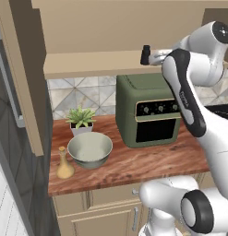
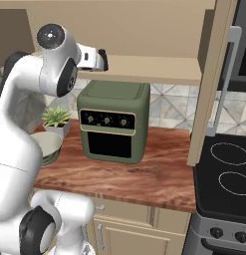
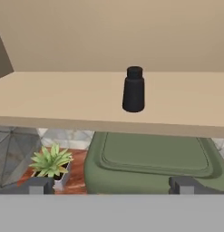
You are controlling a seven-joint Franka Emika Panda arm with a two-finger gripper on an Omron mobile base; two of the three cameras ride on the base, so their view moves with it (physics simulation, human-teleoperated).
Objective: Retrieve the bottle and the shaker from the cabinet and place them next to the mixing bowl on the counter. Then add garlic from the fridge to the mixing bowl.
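Observation:
A black shaker point(image 3: 133, 89) stands upright on the open cabinet's shelf point(image 3: 50, 97), straight ahead of my gripper point(image 3: 111, 186) and a short way off. The gripper is open, fingers wide apart with nothing between them. From the left base view the shaker point(image 1: 145, 54) sits on the shelf just left of the gripper point(image 1: 155, 57). A tan bottle point(image 1: 65, 165) stands on the wooden counter point(image 1: 134, 163), touching or nearly touching the left side of the grey-green mixing bowl point(image 1: 90, 150). The bowl point(image 2: 47, 147) is partly behind my arm. The garlic and fridge are out of view.
A green toaster oven point(image 1: 147, 110) stands on the counter directly below the shelf. A potted plant point(image 1: 81, 119) sits behind the bowl. Open cabinet doors point(image 2: 214, 74) hang at either side. A black stove point(image 2: 224, 179) lies right of the counter.

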